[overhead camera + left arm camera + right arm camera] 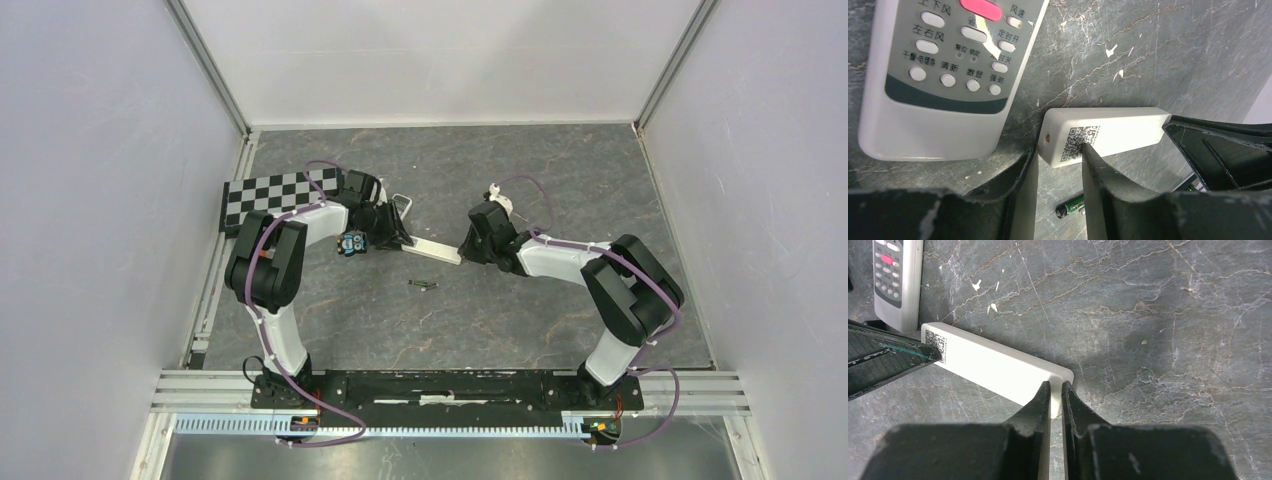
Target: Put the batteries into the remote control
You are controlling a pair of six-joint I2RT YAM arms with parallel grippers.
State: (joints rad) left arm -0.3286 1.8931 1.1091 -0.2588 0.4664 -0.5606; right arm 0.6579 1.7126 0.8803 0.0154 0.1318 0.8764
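Legibly, 数显 on grey remote (pixel 933 131); QR-labelled white remote (pixel 1125 127).

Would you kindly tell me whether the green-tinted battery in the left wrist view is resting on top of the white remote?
No, the battery lies on the dark table, clearly apart from the white remote.

White remote control (pixel 1118 131), black QR code (pixel 1080 140); battery (pixel 1070 206) black-green; table (pixel 1148 315) grey marbled.
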